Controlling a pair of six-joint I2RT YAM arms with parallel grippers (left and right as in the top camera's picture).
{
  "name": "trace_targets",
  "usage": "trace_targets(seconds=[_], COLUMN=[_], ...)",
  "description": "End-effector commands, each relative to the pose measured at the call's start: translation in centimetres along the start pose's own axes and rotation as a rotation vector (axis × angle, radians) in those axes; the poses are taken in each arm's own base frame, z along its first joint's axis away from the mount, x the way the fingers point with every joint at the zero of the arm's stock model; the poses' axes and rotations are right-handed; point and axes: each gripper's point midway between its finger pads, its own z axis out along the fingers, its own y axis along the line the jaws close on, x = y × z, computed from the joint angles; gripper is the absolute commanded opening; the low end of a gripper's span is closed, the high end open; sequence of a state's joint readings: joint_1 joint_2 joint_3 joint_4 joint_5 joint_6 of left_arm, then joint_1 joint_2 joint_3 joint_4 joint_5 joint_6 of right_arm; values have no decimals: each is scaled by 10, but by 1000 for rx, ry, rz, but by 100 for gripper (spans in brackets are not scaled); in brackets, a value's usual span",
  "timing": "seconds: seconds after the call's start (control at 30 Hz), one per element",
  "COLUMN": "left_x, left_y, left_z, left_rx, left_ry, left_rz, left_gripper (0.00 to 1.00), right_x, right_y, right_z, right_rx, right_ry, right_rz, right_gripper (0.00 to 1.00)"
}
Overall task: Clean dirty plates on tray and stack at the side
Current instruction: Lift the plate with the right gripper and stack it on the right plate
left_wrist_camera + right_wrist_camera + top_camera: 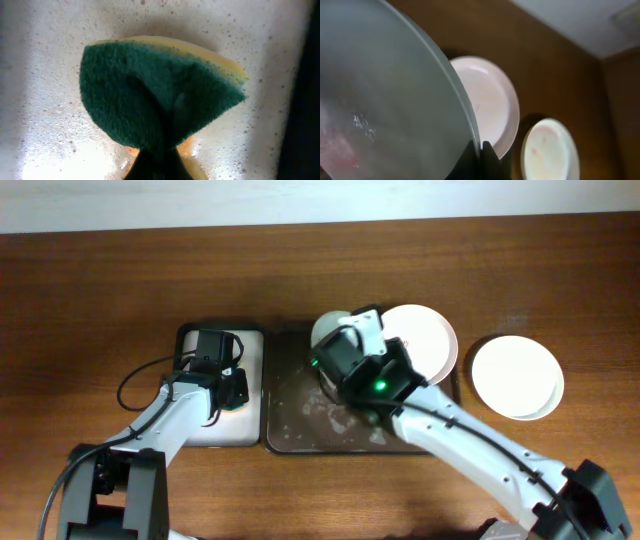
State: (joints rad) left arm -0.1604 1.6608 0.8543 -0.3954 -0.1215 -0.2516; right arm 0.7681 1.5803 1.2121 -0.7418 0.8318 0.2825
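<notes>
My right gripper [345, 345] is shut on the rim of a pale green plate [328, 330] and holds it tilted above the dark tray [300, 442]. In the right wrist view the jaws [479, 149] pinch this plate [380, 95], which has faint red smears and droplets. A white plate [425, 340] lies at the tray's back right corner and also shows in the right wrist view [487, 102]. Another white plate [517, 376] lies on the table to the right and also shows in the right wrist view [551, 152]. My left gripper [159, 159] is shut on a green and yellow sponge [160, 95].
The small white-lined sponge tray [250, 435] stands left of the dark tray, and its sudsy floor [45, 130] fills the left wrist view. The dark tray's floor is wet with suds. A black cable [135, 380] loops beside the left arm.
</notes>
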Motion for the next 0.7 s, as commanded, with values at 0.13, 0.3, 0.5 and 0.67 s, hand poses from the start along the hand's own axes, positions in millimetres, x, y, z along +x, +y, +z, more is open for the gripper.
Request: trace_targets(seconds=[0.13, 0.3, 0.5, 0.67], left_x=[7, 6, -14, 5], left_y=[9, -28, -57, -37], left_z=[8, 2, -23, -4], left_rx=[-41, 171, 337, 222], left_ry=[27, 46, -5, 79], left_rz=[21, 81, 158, 155], left_gripper=[0, 0, 0, 0], right_x=[-35, -35, -31, -30], right_y=[-22, -23, -22, -20], right_z=[-52, -51, -39, -39], right_rx=[245, 247, 195, 181], right_ry=[-225, -224, -184, -180], right_rz=[-6, 1, 54, 54], right_gripper=[4, 4, 4, 4])
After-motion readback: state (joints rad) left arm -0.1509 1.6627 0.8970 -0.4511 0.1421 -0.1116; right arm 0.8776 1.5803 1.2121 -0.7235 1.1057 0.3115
